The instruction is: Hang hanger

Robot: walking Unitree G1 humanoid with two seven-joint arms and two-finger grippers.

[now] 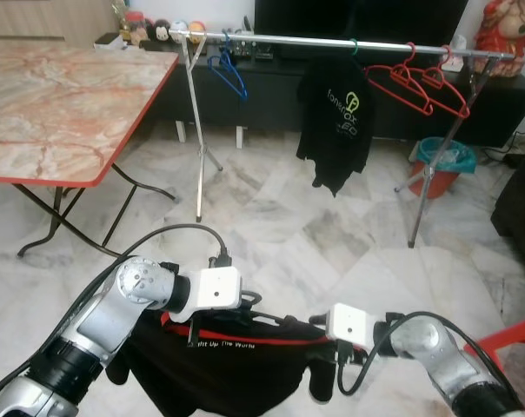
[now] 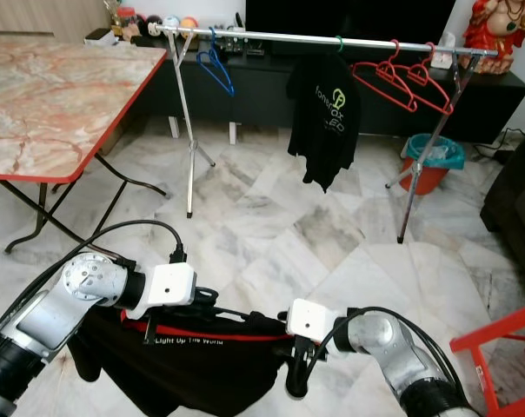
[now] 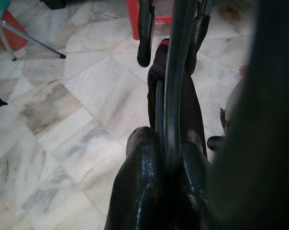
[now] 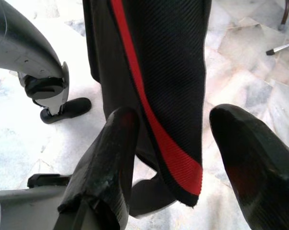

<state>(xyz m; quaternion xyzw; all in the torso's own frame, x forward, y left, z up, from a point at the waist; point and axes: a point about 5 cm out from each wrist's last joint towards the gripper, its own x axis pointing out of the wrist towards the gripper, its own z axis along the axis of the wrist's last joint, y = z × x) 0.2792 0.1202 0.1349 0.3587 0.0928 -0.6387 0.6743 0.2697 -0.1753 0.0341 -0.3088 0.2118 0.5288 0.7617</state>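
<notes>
Low in front of the robot, above the marble floor: black shirt with red trim, on a hanger, held by the left gripper only.
Left gripper clamped tight on the hanger's dark bar; right gripper spread wide, shirt edge hanging between its fingers without a clear pinch. Farther off, well apart: clothes rail carrying a blue hanger, another black shirt and 2 red hangers. Beside the rail, to the left: folding table.
</notes>
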